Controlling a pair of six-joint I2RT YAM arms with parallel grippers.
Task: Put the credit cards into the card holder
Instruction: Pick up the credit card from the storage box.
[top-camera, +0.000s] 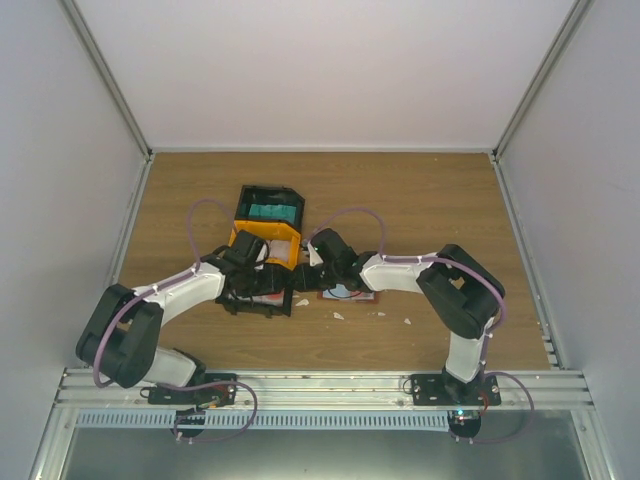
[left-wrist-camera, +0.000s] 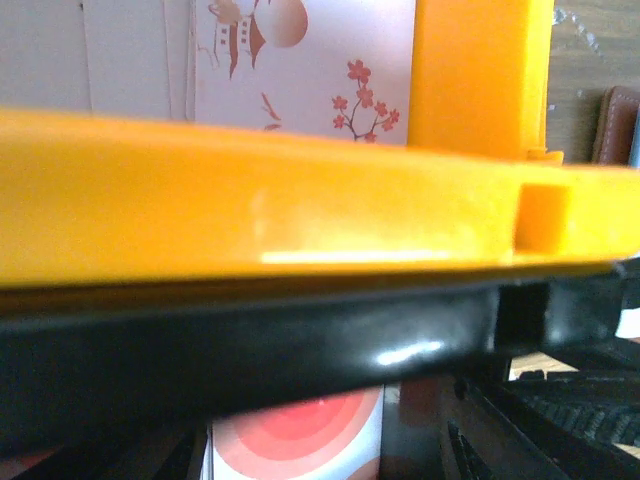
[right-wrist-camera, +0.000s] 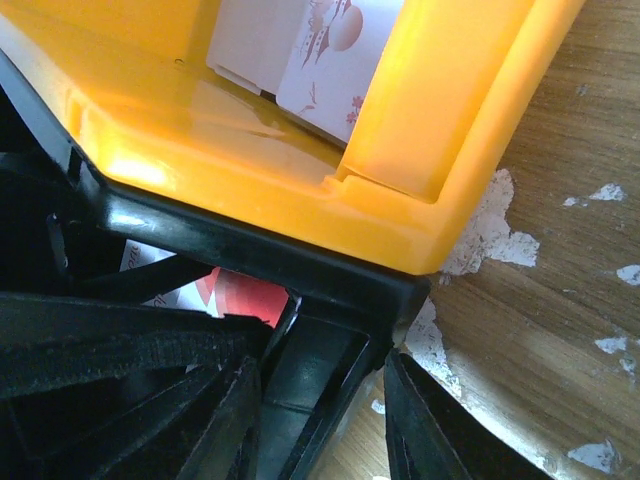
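left gripper (top-camera: 247, 262): over near rim of yellow plastic bin (left-wrist-camera: 250, 220), jaw width cannot be told | right gripper (right-wrist-camera: 325, 360): jaws apart astride corner of black plastic bin (right-wrist-camera: 250, 250), which touches yellow bin's near side | pale pink-white blossom-print credit cards (left-wrist-camera: 300, 70): inside yellow bin | red-and-white credit cards (left-wrist-camera: 300, 440): inside black bin | reddish-brown leather card holder (top-camera: 360, 295): right of yellow bin, beside right gripper

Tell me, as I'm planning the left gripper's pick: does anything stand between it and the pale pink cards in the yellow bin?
Yes. The yellow bin's wall crosses the left wrist view before the pale pink cards, with a black bin's rim just beneath.
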